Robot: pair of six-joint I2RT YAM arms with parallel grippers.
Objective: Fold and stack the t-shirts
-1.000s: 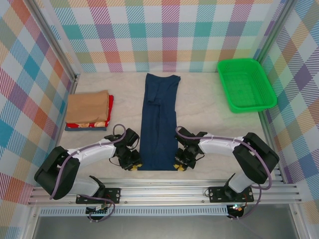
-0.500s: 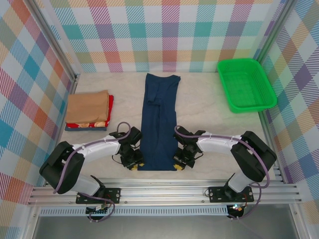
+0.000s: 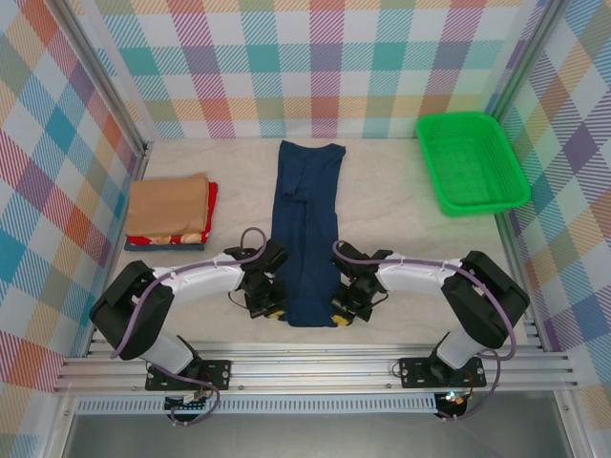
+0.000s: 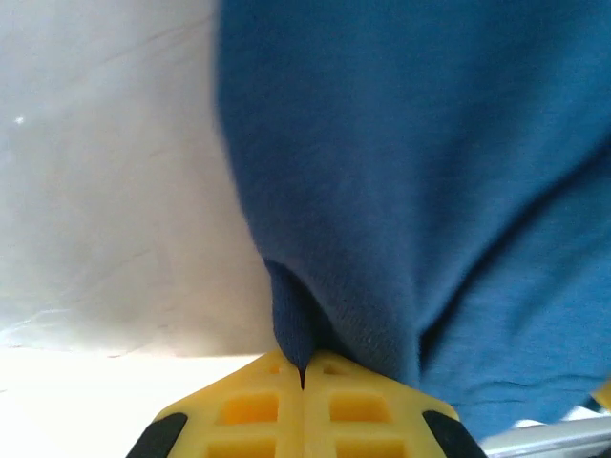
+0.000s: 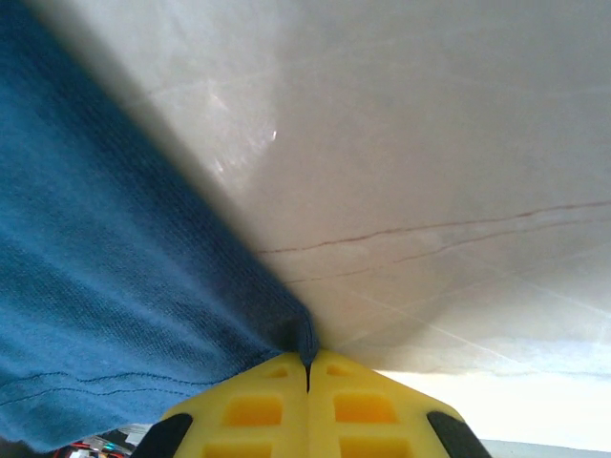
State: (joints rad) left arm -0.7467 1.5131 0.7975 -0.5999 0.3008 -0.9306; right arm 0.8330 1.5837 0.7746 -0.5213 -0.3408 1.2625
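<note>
A dark navy t-shirt (image 3: pixel 305 219) lies folded into a long narrow strip down the middle of the table, collar end far from me. My left gripper (image 3: pixel 275 310) is shut on its near left corner, and the blue cloth (image 4: pixel 401 181) bunches between the yellow fingers (image 4: pixel 248 405). At the near right corner my right gripper (image 3: pixel 340 315) is shut on the hem (image 5: pixel 124 315), pinched between its yellow fingers (image 5: pixel 368 405). A stack of folded t-shirts (image 3: pixel 170 210), tan on top of red with blue beneath, sits at the left.
A green plastic basket (image 3: pixel 471 162) stands at the back right corner. Checkered walls close in the table on three sides. A metal rail (image 3: pixel 305 367) runs along the near edge, behind both arm bases.
My left gripper has slid right onto the shirt's near left corner and closed on it, pulling that corner inward. The right gripper has closed fully on the right corner.
</note>
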